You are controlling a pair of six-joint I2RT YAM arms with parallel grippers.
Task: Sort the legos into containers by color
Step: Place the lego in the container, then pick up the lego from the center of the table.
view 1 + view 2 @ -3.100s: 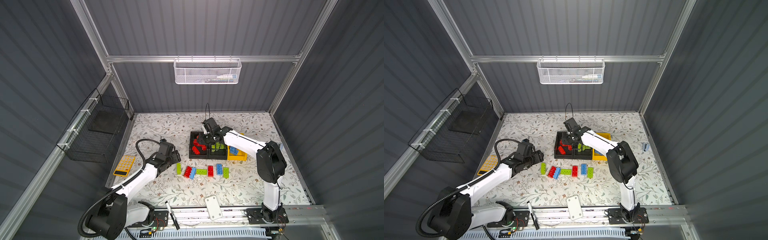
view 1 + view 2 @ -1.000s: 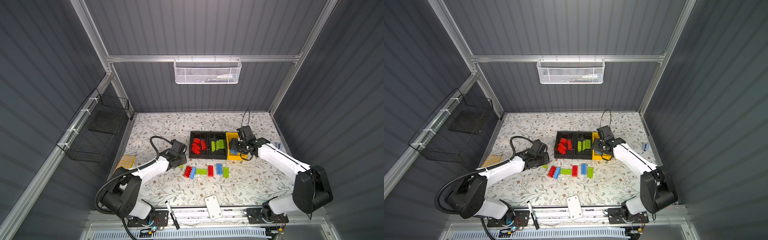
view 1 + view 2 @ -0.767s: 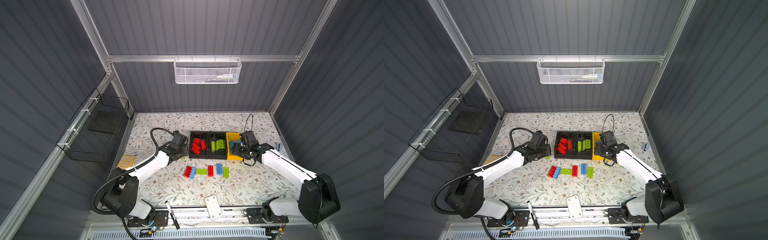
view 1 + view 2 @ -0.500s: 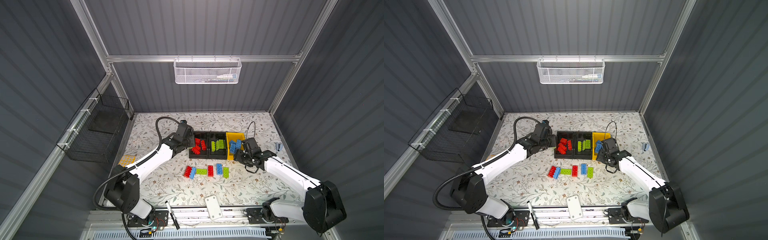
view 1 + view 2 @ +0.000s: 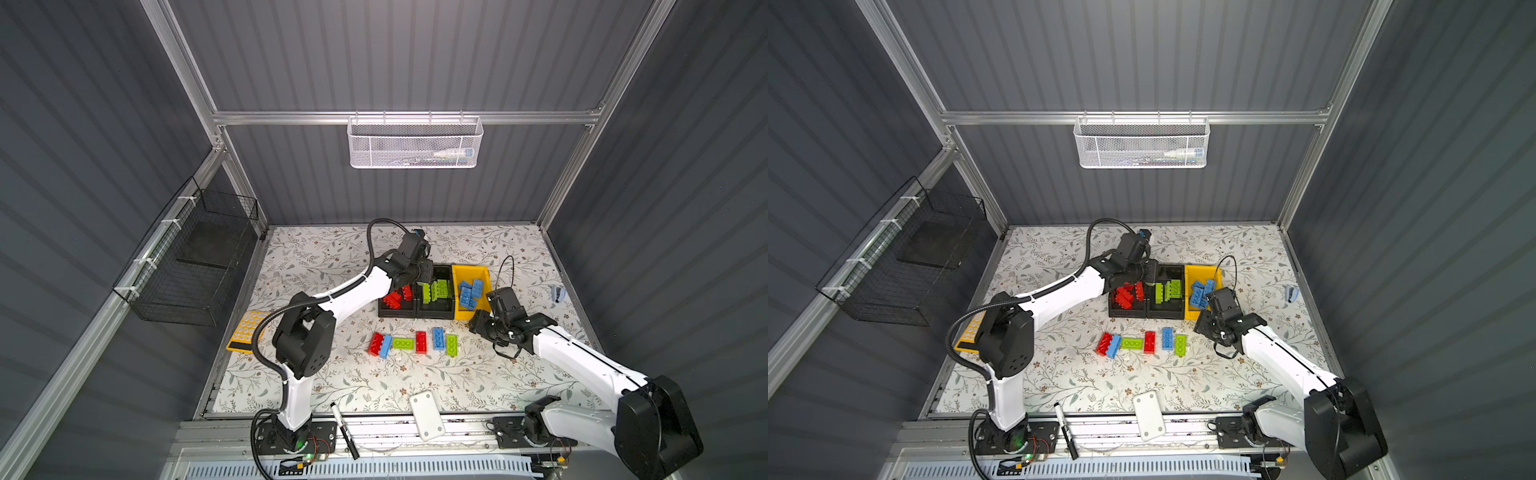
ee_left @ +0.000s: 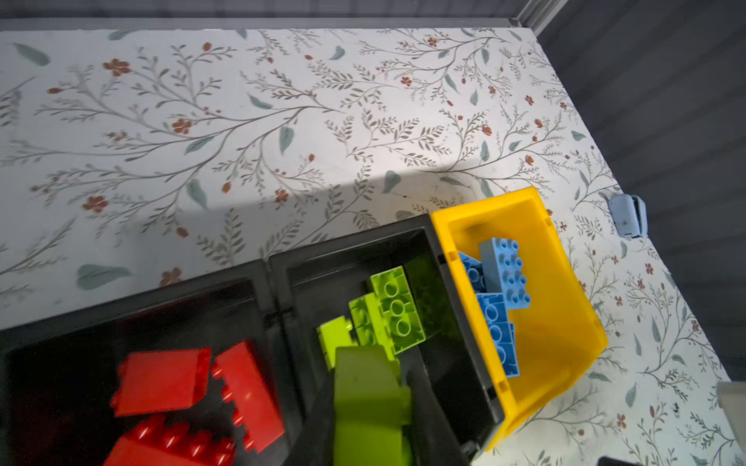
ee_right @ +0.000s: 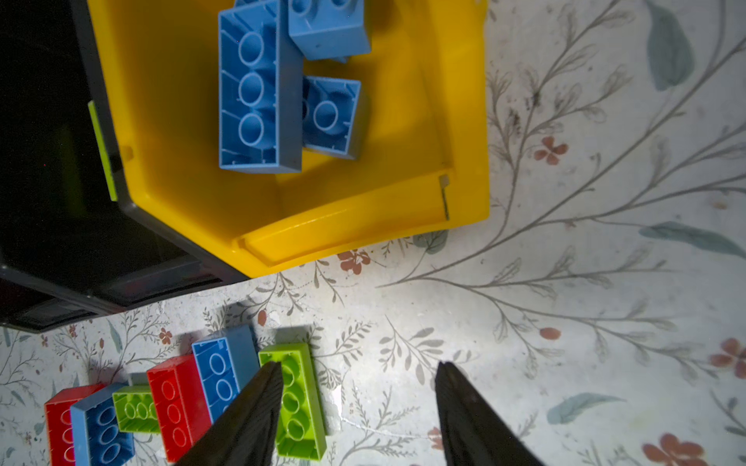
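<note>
Currently the drop-off of a green piece is in hand. Read a top view as a clock face with twelve at the back wall. The left gripper (image 5: 420, 277) hangs at about twelve o'clock of the table's middle, over the black bins. Its dark fingers show in the wrist view, and a lime green brick (image 6: 369, 403) fills the spot between them, so I judge the jaws clamped tight on it. Below, the left black bin (image 6: 133, 298) holds the red bricks (image 6: 242, 387) and the middle black bin (image 6: 351, 246) holds the lime green bricks (image 6: 393, 310). The carried brick appears over the middle bin, close to the wall shared with the left one. The next move there calls for a small shift toward three o'clock and then a release, so the brick lands among its own colour.

Touching that bin's three o'clock side, the yellow bin (image 5: 469, 272) holds the light blue bricks (image 5: 469, 293). At six o'clock of the bins, a row of six bricks (image 5: 421, 341) lies on the floral tabletop (image 5: 332, 257): red, blue, green, red, blue, green. The right gripper (image 7: 357, 403) hovers at the row's three o'clock end, jaws about half open and empty. In the wrist view, one finger overlaps the edge of the end green brick (image 7: 298, 397). Taking it calls for a shift toward nine o'clock to straddle the brick, then a descent and a squeeze.
</note>
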